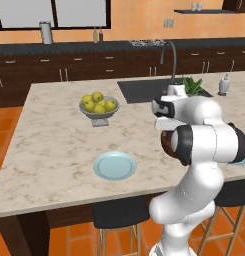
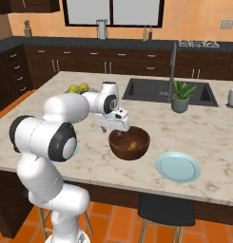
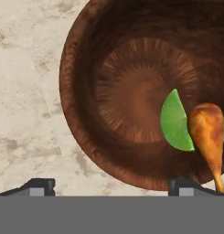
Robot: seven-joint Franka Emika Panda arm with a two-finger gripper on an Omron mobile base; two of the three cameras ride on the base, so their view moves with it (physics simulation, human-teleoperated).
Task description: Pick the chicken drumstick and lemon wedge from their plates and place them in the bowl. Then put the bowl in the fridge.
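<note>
The dark-brown wooden bowl (image 3: 131, 91) (image 2: 129, 142) stands on the marble island. Inside it lie the yellow-green lemon wedge (image 3: 175, 121) and the orange-brown chicken drumstick (image 3: 209, 132) (image 2: 132, 145), side by side and touching. My gripper (image 3: 113, 185) (image 2: 113, 127) hovers open over the bowl's left rim, holding nothing. One pale-blue plate (image 1: 114, 165) lies bare to the left of the arm. The other plate (image 2: 178, 166) lies bare to the right of the bowl. In the left base view the arm hides most of the bowl (image 1: 166, 142). The fridge is out of view.
A grey footed fruit bowl (image 1: 99, 114) of whole yellow-green fruits stands farther back on the island. Behind are a sink (image 1: 141, 90) with a tall faucet (image 2: 173, 66), a potted plant (image 2: 180, 97) and a soap dispenser (image 1: 224, 85). Black stools (image 2: 165, 209) stand at the near edge.
</note>
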